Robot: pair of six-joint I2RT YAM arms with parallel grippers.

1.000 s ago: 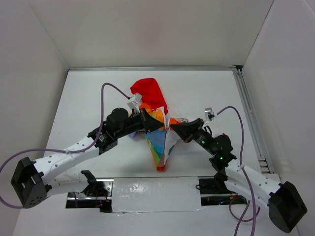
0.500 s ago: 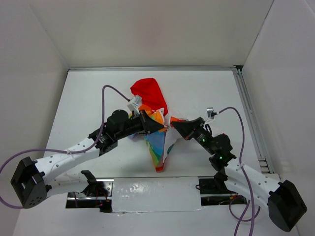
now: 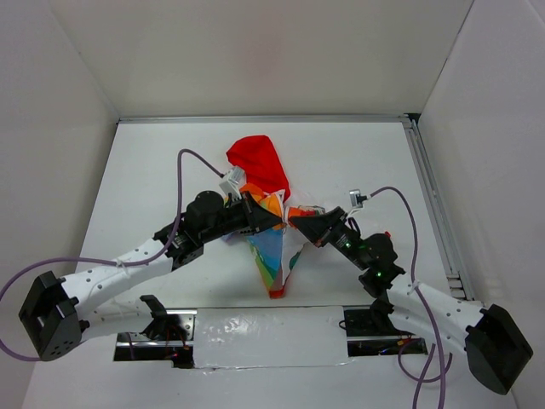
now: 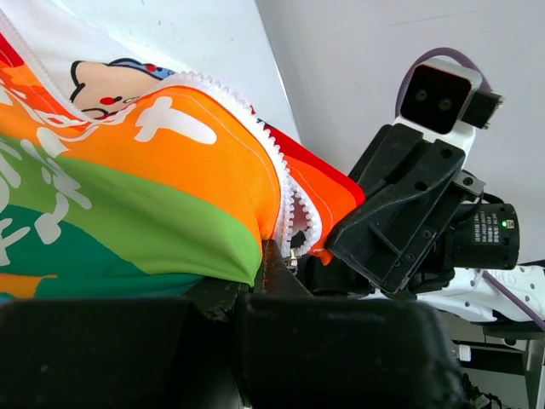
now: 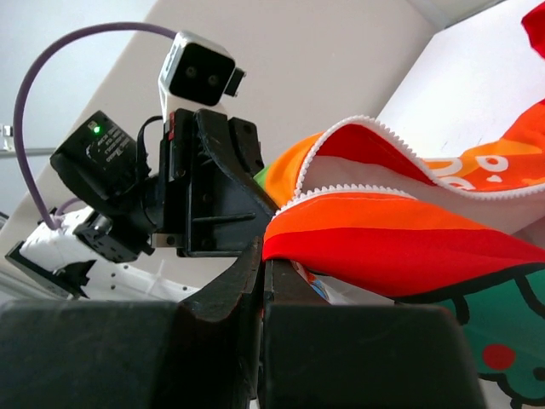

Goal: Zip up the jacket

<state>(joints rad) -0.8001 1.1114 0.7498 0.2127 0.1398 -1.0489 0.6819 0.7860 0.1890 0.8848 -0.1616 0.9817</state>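
Since a second ago the right fingers [image 3: 302,221] have come a little nearer to the left fingers [image 3: 266,220], so the two tips now almost meet. The cloth hanging under them has become narrower. Both pairs are clenched on the jacket [image 3: 271,256], each on one front edge just beside the white zipper teeth [image 4: 283,209]. Between the tips the jacket is lifted off the desk [image 3: 153,162]. Below them it hangs down to a point, and behind the left fingers the red hood [image 3: 258,162] lies on the desk.

I judge the fabric to be light, thin and very soft. It folds wherever it is not held, so the two edges will stay straight only under gentle tension. The best place to hold seems to be the stitched border next to the teeth, which looks firmer than the printed body (a small metal piece just in front of the left tips may be the slider, but I cannot be sure).
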